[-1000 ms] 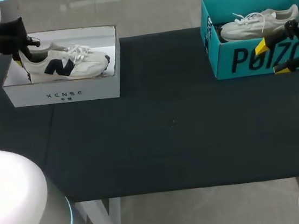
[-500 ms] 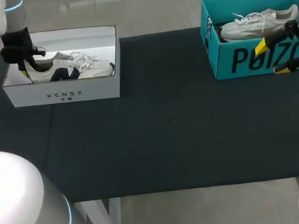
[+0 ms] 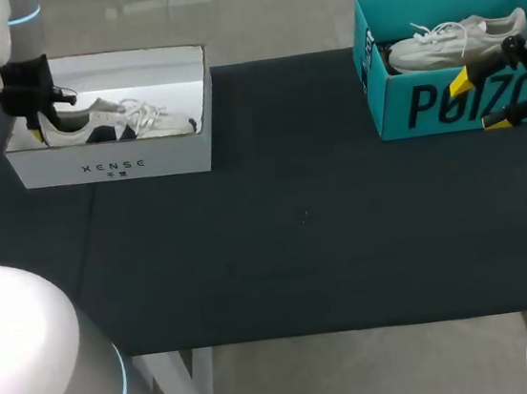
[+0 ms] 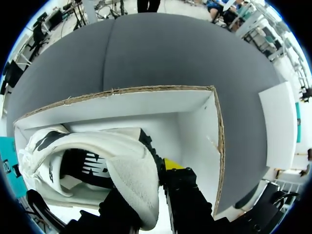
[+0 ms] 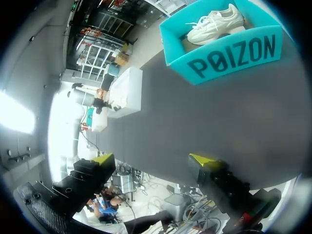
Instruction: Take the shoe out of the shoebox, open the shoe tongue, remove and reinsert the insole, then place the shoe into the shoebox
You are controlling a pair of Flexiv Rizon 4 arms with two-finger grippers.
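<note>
A white sneaker with a dark side logo (image 3: 125,124) lies inside the white shoebox (image 3: 111,166) at the table's far left. My left gripper (image 3: 37,127) reaches down into the box's left end and is shut on the sneaker's heel. In the left wrist view the heel (image 4: 134,180) sits pinched between the fingers of the left gripper (image 4: 157,187), the toe pointing away along the white shoebox's (image 4: 195,126) floor. My right gripper (image 3: 479,101) hangs open at the far right, in front of the teal box, holding nothing; the right wrist view shows the right gripper (image 5: 153,159) spread wide above bare table.
A teal shoebox (image 3: 430,104) with a second pale sneaker (image 3: 456,39) stands at the back right; the right wrist view shows this teal shoebox (image 5: 234,51) ahead of the gripper. The dark table (image 3: 297,231) stretches between the two boxes.
My left gripper has lowered the sneaker from a raised, tilted pose down into the white shoebox. The right arm has not moved.
</note>
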